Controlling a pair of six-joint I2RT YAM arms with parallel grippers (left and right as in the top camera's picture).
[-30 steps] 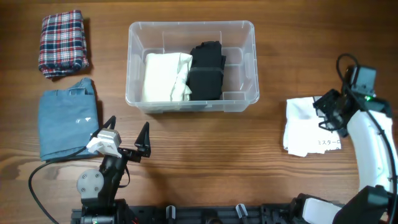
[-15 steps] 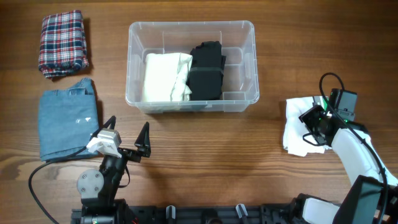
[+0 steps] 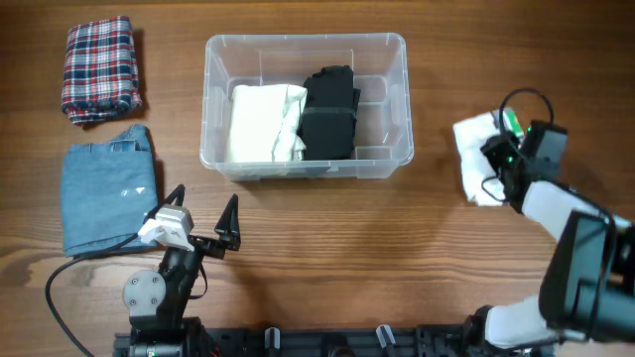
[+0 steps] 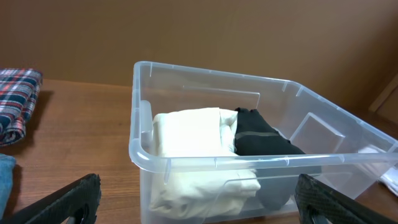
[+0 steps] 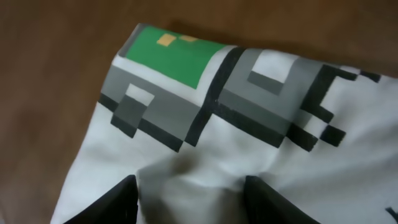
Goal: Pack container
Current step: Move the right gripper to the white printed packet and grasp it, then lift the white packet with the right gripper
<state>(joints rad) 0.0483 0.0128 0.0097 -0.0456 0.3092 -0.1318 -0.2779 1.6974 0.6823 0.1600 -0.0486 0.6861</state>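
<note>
The container (image 3: 305,40), a clear plastic tub, stands at the table's centre back and holds a folded cream cloth (image 3: 263,121) beside a folded black cloth (image 3: 329,111). To its right, my right gripper (image 3: 493,162) is shut on a white garment with a grey, black and green pixel print (image 3: 474,139), now bunched up. In the right wrist view this garment (image 5: 261,124) fills most of the frame, pinched between the two dark fingers of the gripper (image 5: 191,199). My left gripper (image 3: 206,203) stands open near the front left, facing the container (image 4: 205,163), with nothing between its fingers (image 4: 68,202).
A folded red plaid cloth (image 3: 99,67) lies at the back left, and a folded blue cloth (image 3: 107,186) lies in front of it, next to my left arm. The plaid cloth (image 4: 15,102) also shows at the left edge of the left wrist view.
My right gripper came down on the white printed garment, closed on it and drew it back and left, bunching it. The left arm has not moved.
</note>
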